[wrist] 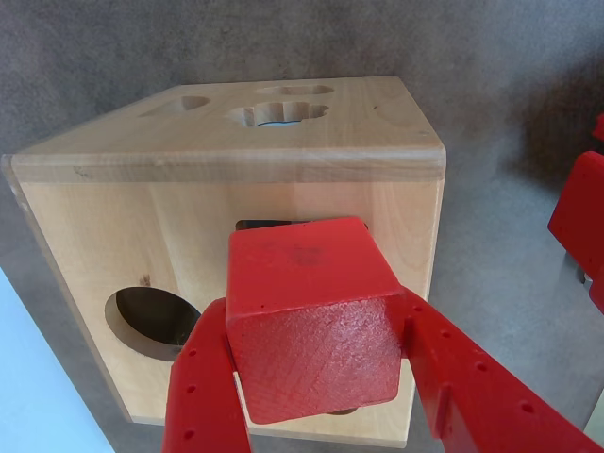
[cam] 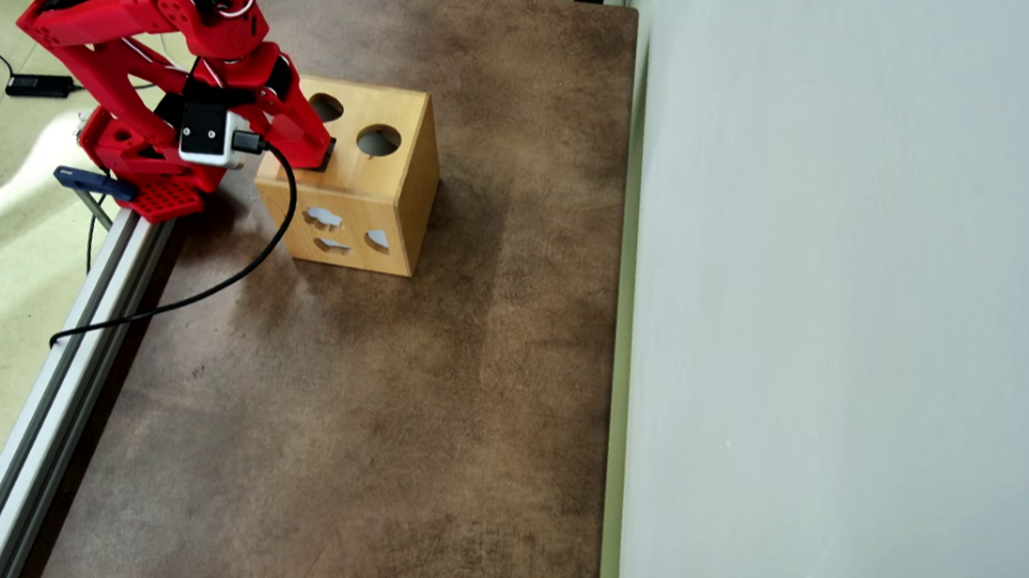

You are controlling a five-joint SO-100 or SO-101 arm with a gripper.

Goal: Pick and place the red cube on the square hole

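Note:
In the wrist view the red cube (wrist: 316, 321) fills the space between my two red fingers, and my gripper (wrist: 316, 326) is shut on it. It hangs just in front of the holed face of the light wooden box (wrist: 283, 160). Only a dark sliver of the square hole (wrist: 257, 225) shows above the cube; the rest is hidden behind it. To the left on that face is a round hole (wrist: 151, 321). From overhead, my gripper (cam: 317, 152) points down at the box (cam: 401, 187) top, over a dark patch near its left edge. The cube is hidden there.
The box stands at the far left of a brown table (cam: 348, 418). Two more holes (cam: 378, 140) open in its top, and shaped cut-outs (cam: 324, 218) mark its side. An aluminium rail (cam: 36, 420) runs along the left edge, a pale wall (cam: 855, 294) along the right. The arm's base (cam: 151, 187) sits beside the box.

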